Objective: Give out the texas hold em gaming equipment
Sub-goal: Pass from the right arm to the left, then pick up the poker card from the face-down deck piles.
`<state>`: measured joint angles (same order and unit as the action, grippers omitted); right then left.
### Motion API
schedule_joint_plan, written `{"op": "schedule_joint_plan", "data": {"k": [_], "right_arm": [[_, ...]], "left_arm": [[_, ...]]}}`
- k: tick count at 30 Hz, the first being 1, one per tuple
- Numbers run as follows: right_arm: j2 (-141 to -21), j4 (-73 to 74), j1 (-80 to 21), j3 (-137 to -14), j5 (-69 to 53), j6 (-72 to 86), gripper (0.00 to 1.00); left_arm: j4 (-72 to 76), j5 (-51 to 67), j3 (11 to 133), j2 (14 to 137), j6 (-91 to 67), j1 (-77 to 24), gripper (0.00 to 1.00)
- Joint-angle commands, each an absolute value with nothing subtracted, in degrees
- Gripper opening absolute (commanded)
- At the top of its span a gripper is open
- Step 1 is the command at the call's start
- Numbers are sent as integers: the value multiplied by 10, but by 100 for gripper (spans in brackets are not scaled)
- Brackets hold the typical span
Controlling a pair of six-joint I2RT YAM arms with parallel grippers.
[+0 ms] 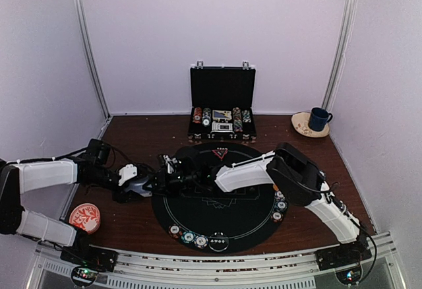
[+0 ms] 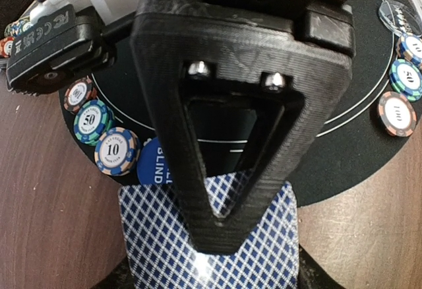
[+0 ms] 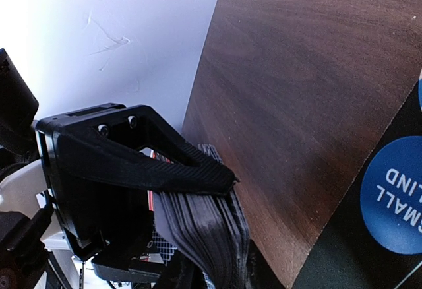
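Playing cards (image 2: 151, 236): blue-diamond deck, lower centre of left wrist view, clamped in left gripper (image 1: 153, 183) at left edge of black mat (image 1: 221, 213). Small-blind disc (image 2: 151, 167) just beyond. Right gripper (image 1: 173, 170) close alongside; partly closed.

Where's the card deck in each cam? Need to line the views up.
Top external: deck at the black mat's left edge, mostly hidden.
Left wrist: deck bottom centre, blue diamond backs up.
Right wrist: deck bottom, left of centre, seen edge-on.
Shared landmark: the black mat's rim; the blue blind disc shows in both wrist views.
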<state>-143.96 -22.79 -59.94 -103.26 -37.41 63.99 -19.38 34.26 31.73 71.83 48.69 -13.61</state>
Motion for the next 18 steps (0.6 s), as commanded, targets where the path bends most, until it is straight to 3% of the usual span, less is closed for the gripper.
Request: {"op": "schedule_joint_plan", "data": {"k": [1, 10, 18], "right_arm": [[-1393, -212, -593, -1035, -352, 602, 21], [-1369, -211, -585, -1006, -341, 594, 20], [-1355, -221, -585, -994, -348, 595, 29]], "left_arm": [[-195, 337, 309, 706, 476, -136, 34], [-193, 334, 309, 707, 474, -136, 34], [-191, 333, 308, 706, 470, -136, 34]]}}
